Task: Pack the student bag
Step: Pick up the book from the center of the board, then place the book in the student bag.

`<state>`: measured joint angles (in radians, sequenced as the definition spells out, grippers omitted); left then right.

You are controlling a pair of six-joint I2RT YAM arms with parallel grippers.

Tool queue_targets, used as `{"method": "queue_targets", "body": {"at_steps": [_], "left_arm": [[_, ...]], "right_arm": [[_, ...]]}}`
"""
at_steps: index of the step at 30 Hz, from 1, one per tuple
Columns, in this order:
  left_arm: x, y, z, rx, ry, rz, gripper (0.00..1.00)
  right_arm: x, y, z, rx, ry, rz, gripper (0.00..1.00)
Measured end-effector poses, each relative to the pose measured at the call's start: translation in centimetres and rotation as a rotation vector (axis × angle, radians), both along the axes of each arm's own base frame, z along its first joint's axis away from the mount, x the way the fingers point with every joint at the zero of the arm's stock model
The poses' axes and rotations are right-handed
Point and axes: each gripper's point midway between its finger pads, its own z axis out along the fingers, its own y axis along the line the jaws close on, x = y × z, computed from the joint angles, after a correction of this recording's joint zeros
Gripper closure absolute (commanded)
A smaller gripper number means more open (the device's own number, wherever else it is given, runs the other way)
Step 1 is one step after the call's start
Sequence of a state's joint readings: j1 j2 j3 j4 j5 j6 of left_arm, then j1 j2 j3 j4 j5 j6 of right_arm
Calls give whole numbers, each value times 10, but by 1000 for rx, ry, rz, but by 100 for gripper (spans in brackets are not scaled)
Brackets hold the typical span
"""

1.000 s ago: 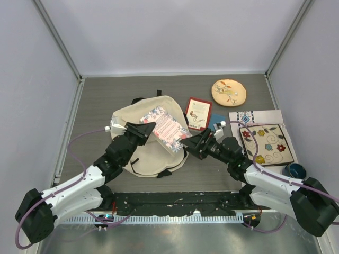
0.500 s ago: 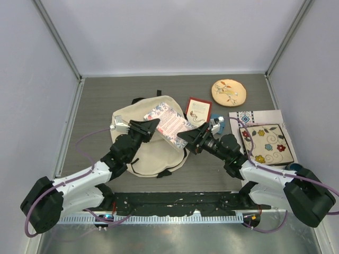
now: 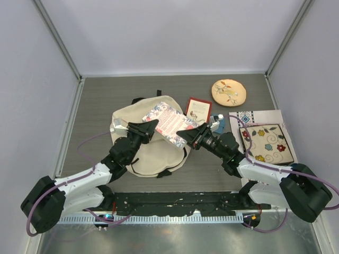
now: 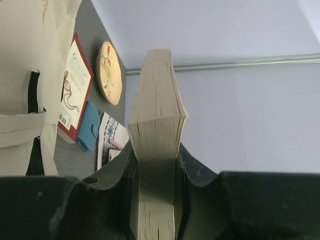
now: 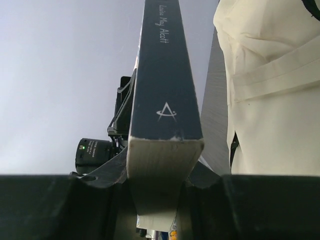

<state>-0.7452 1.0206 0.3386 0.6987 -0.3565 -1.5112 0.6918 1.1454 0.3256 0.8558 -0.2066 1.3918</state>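
The student bag [image 3: 150,157] lies flat on the table, left of centre in the top view, its black straps showing at its upper and lower edges. No opening shows from above, and I cannot tell whether anything is already inside.

Packing looks to be at an early stage. A paperback with a floral cover [image 3: 168,123] hangs over the bag's upper right part and is not yet in it. It is held from both ends. The left gripper [image 3: 150,126] is clamped on its page edge, and in the left wrist view the pages bulge between the tight jaws. The right gripper [image 3: 186,134] is closed on the dark spine end, where the lettering reads "Louisa May Alcott".

To the right of the bag, a red-bordered book [image 3: 198,112] and a small blue case [image 3: 219,125] lie on the table, probably waiting their turn. Further right are a round embroidered disc [image 3: 229,92] in the upper right and a floral mat [image 3: 266,144] on a patterned sheet [image 3: 255,116].
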Motion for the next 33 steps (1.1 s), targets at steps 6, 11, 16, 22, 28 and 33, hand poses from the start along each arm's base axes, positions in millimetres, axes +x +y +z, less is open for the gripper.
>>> {"method": "queue_targets", "body": {"at_steps": [6,11,16,22,28,33], "left_arm": [[-7,3,1,30,-10,-13,21],[-16,-2,15,246,-28,-85,0],[-25,-2,40,497,-91,-157,0],[-45,-8,-11,831,-65,-377,0],[-95,-20,-83,1157,-12,-708,0],[-123,-29,-97,1265,-66,-876,0]], "right_arm": [[-4,-2,3,-19,-12,-5,99],[-5,-25,-1,-118,-19,-94,99],[-6,-69,-9,-249,-21,-272,99],[-13,-119,-30,-385,19,-439,99],[-22,-158,-40,-477,48,-556,99],[-26,-176,-34,-511,55,-617,99]]}}
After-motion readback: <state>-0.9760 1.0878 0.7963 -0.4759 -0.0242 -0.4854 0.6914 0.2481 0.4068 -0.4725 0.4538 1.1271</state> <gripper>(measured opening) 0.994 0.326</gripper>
